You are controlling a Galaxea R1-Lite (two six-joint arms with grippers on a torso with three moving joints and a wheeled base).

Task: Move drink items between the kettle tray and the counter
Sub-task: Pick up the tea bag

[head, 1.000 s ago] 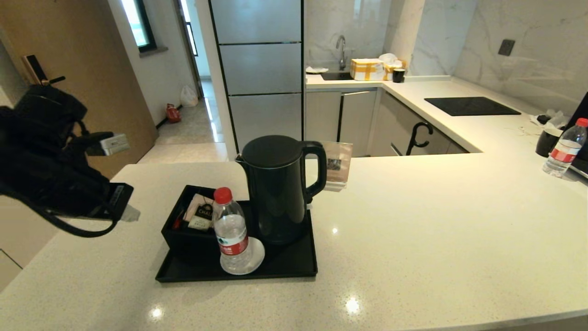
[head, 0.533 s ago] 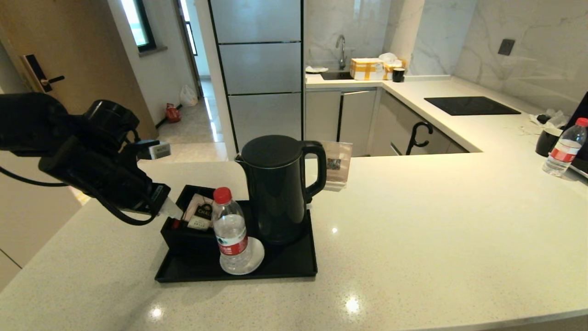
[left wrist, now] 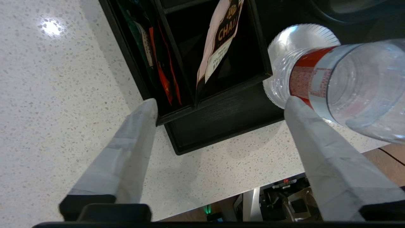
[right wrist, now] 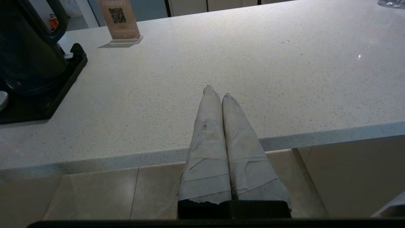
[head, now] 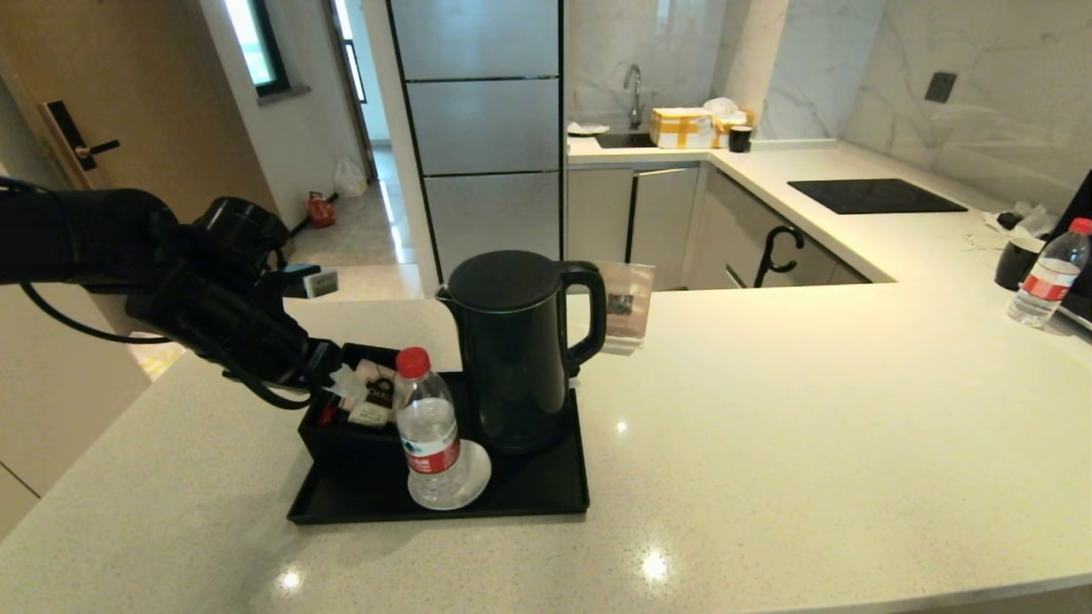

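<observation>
The matte-black kettle [head: 516,350] stands on its base on the black tray [head: 529,495], on the beige speckled counter [head: 810,409]. The tray's divided box [head: 341,435] holds the pale-pink tea sachet [head: 373,394], which leans upright in one compartment [left wrist: 218,47]. My left gripper [head: 337,384] hovers over the box's left side, open and empty [left wrist: 220,101], its fingers apart over the box's near edge. My right gripper [right wrist: 216,91] is shut and empty, low at the counter's front edge, to the right of the kettle [right wrist: 25,47].
A clear red-capped water bottle [head: 426,431] stands on a white saucer [head: 473,477] at the tray's front, close to one left finger [left wrist: 316,142]. A WiFi sign [head: 627,315] stands behind the kettle. Far right are another bottle [head: 1048,277] and a black hob [head: 874,196].
My left arm has swung in from the counter's left edge to the right and forward, ending over the divided box. The kettle, bottle and sachet have not moved.
</observation>
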